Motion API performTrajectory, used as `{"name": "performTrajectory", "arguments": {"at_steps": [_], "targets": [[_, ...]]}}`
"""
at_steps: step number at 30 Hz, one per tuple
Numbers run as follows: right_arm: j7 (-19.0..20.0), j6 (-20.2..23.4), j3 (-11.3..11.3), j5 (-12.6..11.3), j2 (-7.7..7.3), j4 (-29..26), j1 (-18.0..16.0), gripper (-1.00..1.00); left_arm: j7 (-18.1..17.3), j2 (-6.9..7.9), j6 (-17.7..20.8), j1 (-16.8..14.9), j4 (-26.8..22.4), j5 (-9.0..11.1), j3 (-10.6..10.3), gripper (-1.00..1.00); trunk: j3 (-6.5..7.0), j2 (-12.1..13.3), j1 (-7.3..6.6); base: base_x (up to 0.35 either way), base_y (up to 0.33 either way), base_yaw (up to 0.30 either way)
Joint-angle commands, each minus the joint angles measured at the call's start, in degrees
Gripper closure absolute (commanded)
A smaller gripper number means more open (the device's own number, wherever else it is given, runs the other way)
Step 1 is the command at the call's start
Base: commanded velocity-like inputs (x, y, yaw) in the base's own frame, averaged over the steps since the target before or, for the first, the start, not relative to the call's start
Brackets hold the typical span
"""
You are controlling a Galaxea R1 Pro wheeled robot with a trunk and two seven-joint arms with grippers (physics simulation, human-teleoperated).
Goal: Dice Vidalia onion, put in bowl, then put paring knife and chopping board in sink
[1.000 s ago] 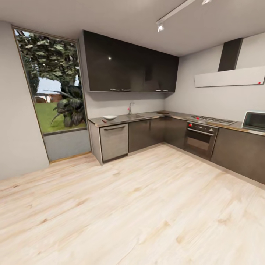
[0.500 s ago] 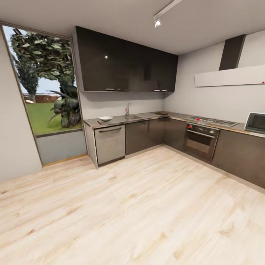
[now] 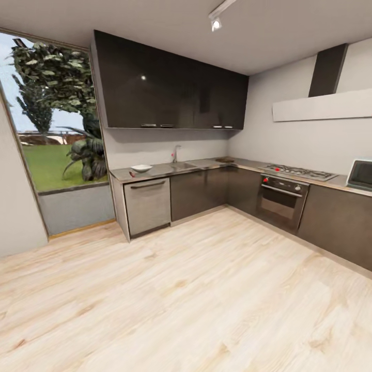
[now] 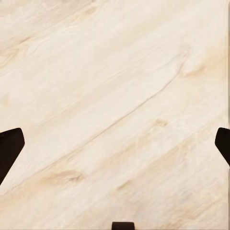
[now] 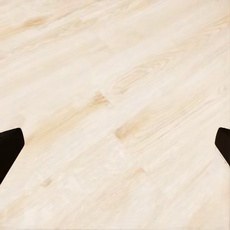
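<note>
The robot stands out on the pale wood floor, well apart from the long matte grey L-shaped countertop that I'll use as my landmark. Set into that countertop, under the chrome tap, is the grey recessed sink; the onion inside it can't be made out from here. Toward the window end of the countertop sits the shallow white square bowl, with a small reddish speck just beside it, too small to identify. Near the countertop's corner lies a dark brown slab that looks like the chopping board; no knife is discernible.

Both wrist cameras look straight down at floorboards. The left gripper shows its 2 dark fingertips at opposite edges, spread wide with nothing between them; the right gripper is the same, apart and empty.

The risk, as I judge it, is in the approach: roll in at an angle or too fast and the base could strike the dark brown lower cabinets, or stop where the sink sits beyond comfortable reach.
</note>
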Motion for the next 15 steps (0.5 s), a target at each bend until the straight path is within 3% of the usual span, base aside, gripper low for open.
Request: {"name": "performTrajectory", "arguments": {"at_steps": [1, 15], "targets": [[-0.2, -0.2, 0.0, 0.0, 0.01, 0.0, 0.0, -1.0, 0.0, 0.0, -0.1, 0.0, 0.0, 0.0, 0.0, -1.0, -0.06, 0.0, 0.03, 0.296, -0.185, 0.0], [-0.2, -0.2, -0.1, 0.0, -0.06, 0.0, 0.0, -1.0, 0.0, -0.02, -0.1, 0.0, 0.0, -0.1, 0.0, -1.0, -0.06, 0.0, 0.03, 0.296, -0.185, 0.0]]}}
